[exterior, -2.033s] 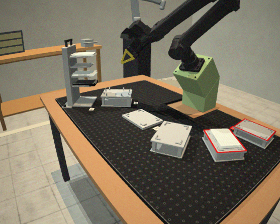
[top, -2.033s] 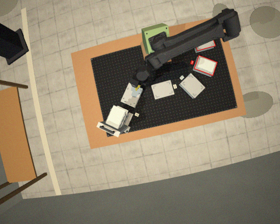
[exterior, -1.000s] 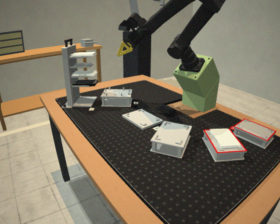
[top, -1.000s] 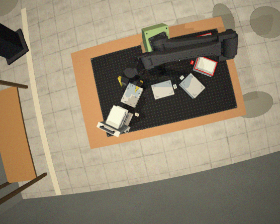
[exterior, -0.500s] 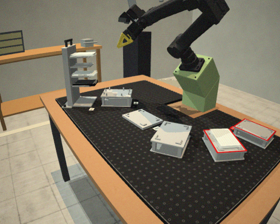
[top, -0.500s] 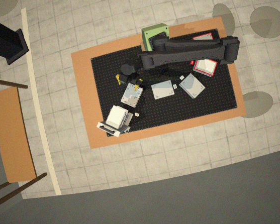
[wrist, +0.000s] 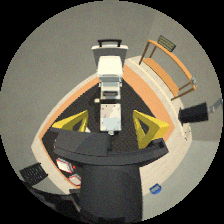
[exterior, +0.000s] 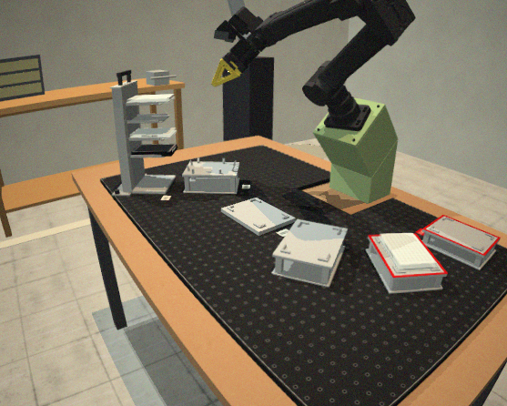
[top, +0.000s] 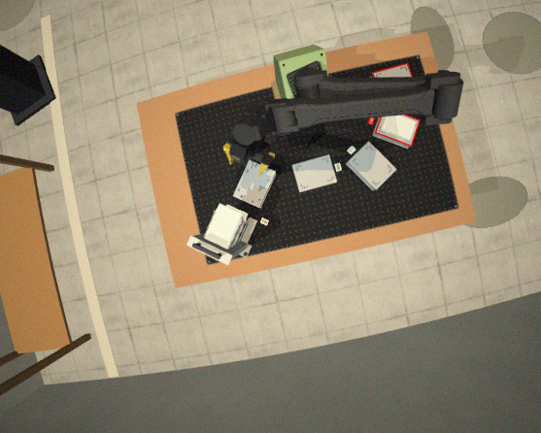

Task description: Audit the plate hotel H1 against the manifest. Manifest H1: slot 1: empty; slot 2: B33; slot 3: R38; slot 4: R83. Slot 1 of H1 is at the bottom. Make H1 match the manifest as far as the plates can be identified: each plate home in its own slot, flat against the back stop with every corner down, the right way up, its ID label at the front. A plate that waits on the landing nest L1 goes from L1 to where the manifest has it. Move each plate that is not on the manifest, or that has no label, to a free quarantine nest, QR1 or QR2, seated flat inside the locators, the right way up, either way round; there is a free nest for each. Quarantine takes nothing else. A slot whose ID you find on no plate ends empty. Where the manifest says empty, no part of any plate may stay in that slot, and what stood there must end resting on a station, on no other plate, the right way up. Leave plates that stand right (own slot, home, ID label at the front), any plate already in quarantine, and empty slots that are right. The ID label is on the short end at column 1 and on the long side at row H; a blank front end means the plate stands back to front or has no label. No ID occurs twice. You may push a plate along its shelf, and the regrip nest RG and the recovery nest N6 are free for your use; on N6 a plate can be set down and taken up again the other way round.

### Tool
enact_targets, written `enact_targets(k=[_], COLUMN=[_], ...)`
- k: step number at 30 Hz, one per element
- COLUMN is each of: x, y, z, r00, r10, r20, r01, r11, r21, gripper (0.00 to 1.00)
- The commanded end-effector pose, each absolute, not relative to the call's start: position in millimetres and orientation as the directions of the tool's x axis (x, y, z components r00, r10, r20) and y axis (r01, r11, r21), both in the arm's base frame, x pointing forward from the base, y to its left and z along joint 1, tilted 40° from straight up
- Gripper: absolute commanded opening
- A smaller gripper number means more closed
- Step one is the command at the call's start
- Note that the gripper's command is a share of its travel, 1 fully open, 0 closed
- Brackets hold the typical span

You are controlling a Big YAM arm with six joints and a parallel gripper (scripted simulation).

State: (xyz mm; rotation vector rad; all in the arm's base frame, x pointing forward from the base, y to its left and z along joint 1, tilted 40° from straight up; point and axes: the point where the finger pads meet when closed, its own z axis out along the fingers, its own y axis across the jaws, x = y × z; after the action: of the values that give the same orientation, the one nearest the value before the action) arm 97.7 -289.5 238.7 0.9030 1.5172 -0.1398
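Observation:
The plate hotel H1 (exterior: 137, 132) stands at the table's far left corner; it also shows in the top view (top: 224, 228) and the wrist view (wrist: 110, 67). A white plate (exterior: 150, 98) lies on its top shelf, a pale plate (exterior: 153, 133) two shelves lower, and a black plate (exterior: 155, 149) on the lowest raised shelf. The shelf between them (exterior: 148, 118) looks thin and grey; I cannot tell if it holds a plate. No labels are readable. My gripper (exterior: 225, 73) is open and empty, high above the pinned nest (exterior: 210, 177) beside the hotel, as the top view (top: 250, 157) and wrist view (wrist: 110, 125) show.
A flat nest (exterior: 256, 215) and a block nest (exterior: 310, 250) sit mid-table. A red-rimmed quarantine nest (exterior: 406, 259) holds a white plate; a second red-rimmed nest (exterior: 461, 237) is bare. The green arm base (exterior: 360, 155) stands at the back. A wooden bench stands behind the hotel.

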Motion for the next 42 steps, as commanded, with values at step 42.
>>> enact_targets(k=[42], x=[113.8], y=[-314.3], z=[273.0], r00=[0.105], r10=[0.384], r20=[-0.917], r01=[0.599], r11=[0.712], r21=[0.367], gripper=[1.0])
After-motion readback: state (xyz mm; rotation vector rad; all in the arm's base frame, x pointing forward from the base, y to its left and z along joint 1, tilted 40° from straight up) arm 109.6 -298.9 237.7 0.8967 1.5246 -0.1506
